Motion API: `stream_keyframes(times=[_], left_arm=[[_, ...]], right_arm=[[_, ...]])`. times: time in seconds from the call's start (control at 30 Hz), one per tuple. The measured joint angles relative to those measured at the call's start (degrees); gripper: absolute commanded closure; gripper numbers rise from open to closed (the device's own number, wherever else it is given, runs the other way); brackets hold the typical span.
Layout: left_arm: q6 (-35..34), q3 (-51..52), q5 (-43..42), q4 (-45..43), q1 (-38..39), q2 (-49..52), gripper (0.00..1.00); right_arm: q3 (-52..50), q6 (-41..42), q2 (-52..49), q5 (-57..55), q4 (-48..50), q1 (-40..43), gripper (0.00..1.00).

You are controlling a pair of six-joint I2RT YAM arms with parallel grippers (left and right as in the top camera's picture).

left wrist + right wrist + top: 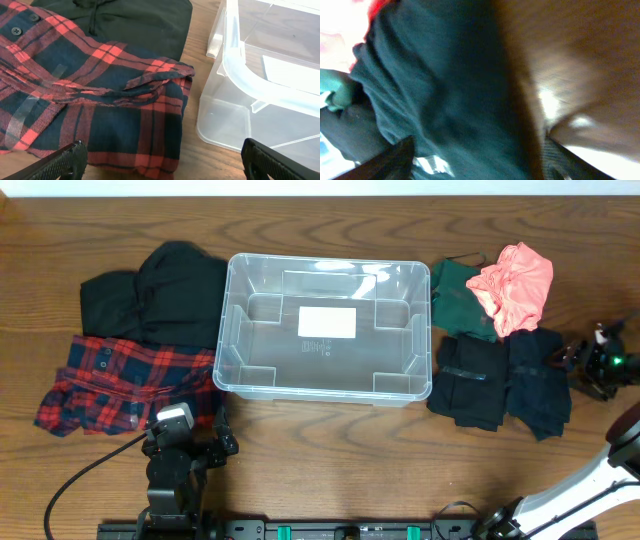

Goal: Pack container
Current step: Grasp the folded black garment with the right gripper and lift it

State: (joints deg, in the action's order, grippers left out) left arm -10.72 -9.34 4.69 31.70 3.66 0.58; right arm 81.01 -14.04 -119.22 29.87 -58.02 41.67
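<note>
The clear plastic container (236,330) stands empty in the middle of the table, a white label on its base. Its near left corner shows in the left wrist view (240,70). My left gripper (195,435) is open and empty, raised at the front edge of a red plaid shirt (120,380), which fills the left wrist view (100,100) between the fingers (165,167). My right gripper (585,365) is open at the right edge of a dark folded garment (500,380). The right wrist view is blurred, with the dark cloth (450,100) between the fingers (480,165).
A black garment (160,290) lies behind the plaid shirt, left of the container. A green garment (455,295) and a pink one (515,285) lie at the back right. The left arm's cable trails at the front left.
</note>
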Motion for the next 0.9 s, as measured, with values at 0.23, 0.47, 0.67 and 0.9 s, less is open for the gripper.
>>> stream_keyframes(times=[0.23, 0.47, 0.67, 0.9], left_arm=[[0.0, 0.0, 0.0, 0.0, 0.0, 0.0, 0.02], [0.0, 0.0, 0.0, 0.0, 0.0, 0.0, 0.02], [0.0, 0.0, 0.0, 0.0, 0.0, 0.0, 0.02], [0.0, 0.0, 0.0, 0.0, 0.0, 0.0, 0.02]], right_arm=[[-0.1, 1.0, 0.0, -2.7, 0.5, -3.4, 0.52], [-0.2, 1.8, 0.0, -3.8, 0.0, -3.5, 0.85], [-0.2, 1.9, 0.5, -2.4, -2.8, -3.5, 0.98], [-0.2, 4.1, 13.6, 3.6, -3.9, -5.6, 0.99]])
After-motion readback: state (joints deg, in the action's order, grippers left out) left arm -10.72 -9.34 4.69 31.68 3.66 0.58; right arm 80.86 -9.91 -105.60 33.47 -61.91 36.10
